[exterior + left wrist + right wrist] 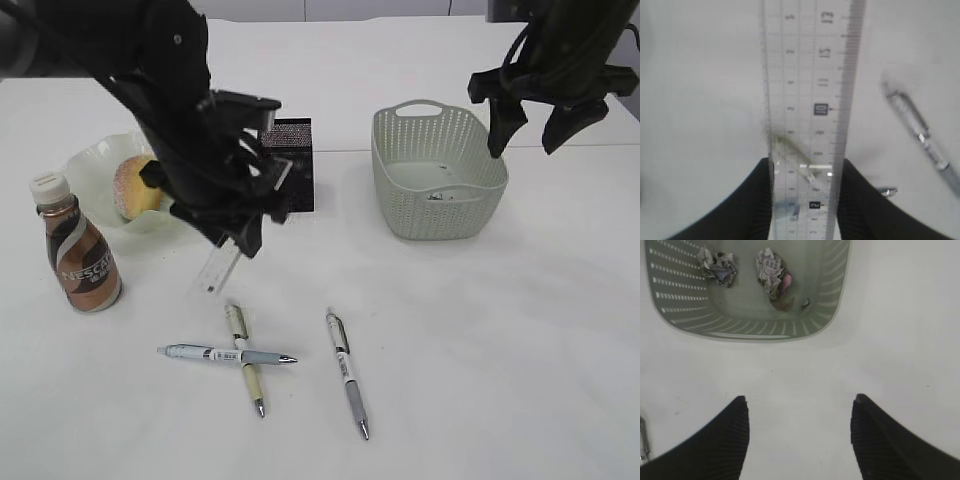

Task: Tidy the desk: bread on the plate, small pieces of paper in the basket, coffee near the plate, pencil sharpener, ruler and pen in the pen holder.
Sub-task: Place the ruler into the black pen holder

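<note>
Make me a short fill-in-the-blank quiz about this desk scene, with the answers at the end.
1. The left end effector is shut on the clear ____.
2. The bread lies on the wavy green ____.
3. Crumpled paper pieces lie inside the perforated ____.
4. The number of pens lying on the desk is ____.

Missing words: ruler; plate; basket; three

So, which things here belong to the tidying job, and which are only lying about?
Belong to the job:
- ruler, held in the left gripper
- three pens
- pen holder
- bread on the plate
- coffee
- paper pieces in the basket

Only lying about:
- nothing visible
</note>
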### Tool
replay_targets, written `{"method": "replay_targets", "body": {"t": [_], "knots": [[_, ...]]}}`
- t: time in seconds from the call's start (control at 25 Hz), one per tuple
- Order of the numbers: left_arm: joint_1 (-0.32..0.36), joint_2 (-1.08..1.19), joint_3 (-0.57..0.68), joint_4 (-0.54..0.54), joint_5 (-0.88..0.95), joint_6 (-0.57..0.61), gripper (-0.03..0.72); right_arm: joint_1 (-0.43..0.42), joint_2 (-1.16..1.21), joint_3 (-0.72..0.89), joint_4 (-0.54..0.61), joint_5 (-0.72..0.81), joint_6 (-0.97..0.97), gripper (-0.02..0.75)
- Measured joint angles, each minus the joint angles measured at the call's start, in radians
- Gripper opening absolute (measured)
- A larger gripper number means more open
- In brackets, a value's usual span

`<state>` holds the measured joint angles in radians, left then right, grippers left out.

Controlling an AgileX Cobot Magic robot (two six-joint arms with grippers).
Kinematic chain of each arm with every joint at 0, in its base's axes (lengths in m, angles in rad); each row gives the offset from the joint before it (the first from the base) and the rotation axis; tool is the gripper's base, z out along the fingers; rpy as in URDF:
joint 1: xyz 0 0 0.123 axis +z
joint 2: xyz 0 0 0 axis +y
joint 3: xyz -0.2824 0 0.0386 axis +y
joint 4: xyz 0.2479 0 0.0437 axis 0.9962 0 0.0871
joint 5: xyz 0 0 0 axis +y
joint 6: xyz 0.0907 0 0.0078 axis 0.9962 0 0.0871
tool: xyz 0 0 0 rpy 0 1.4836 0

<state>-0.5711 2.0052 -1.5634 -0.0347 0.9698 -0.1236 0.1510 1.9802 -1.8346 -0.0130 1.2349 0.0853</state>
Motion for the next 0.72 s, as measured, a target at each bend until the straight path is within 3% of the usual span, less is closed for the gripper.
{"method": "replay_targets", "body": {"t": [0.32,0.72], "knots": [[0.0,0.0,-0.142,0.047,-0.247,0.0,0.278,-0.004,0.0,0.0,-0.042,0.0,-0.019,0.47],[0.0,0.025,-0.155,0.173,-0.709,0.0,0.278,-0.004,0.0,0.0,-0.063,0.0,-0.023,0.471]]}}
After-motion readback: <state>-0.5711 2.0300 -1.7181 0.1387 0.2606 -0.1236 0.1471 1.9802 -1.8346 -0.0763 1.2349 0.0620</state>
